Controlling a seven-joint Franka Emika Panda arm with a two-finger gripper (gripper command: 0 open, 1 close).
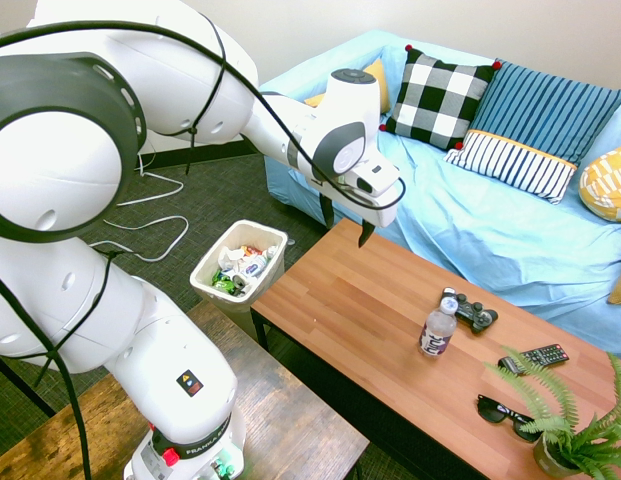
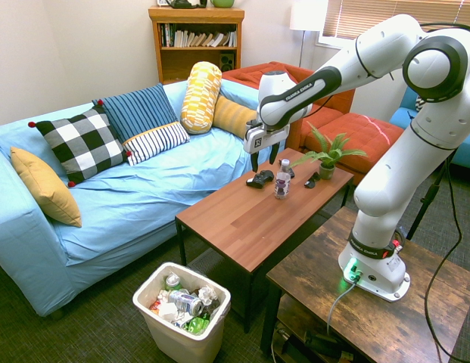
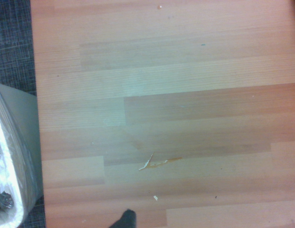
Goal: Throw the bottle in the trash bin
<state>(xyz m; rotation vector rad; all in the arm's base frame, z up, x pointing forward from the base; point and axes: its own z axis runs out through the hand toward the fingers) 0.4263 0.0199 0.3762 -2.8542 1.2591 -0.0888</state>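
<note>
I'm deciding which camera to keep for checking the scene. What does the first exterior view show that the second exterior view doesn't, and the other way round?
Only the first exterior view shows the remote and the sunglasses on the coffee table. Only the second exterior view shows the bookshelf behind the sofa and the orange seat. Both show the bottle upright beside the game controller, the open, empty gripper above the table, the potted fern, and the trash bin on the floor, already holding rubbish.

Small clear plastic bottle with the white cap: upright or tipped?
Upright. The small clear plastic bottle stands cap-up on the wooden coffee table, beside the black game controller.
</note>
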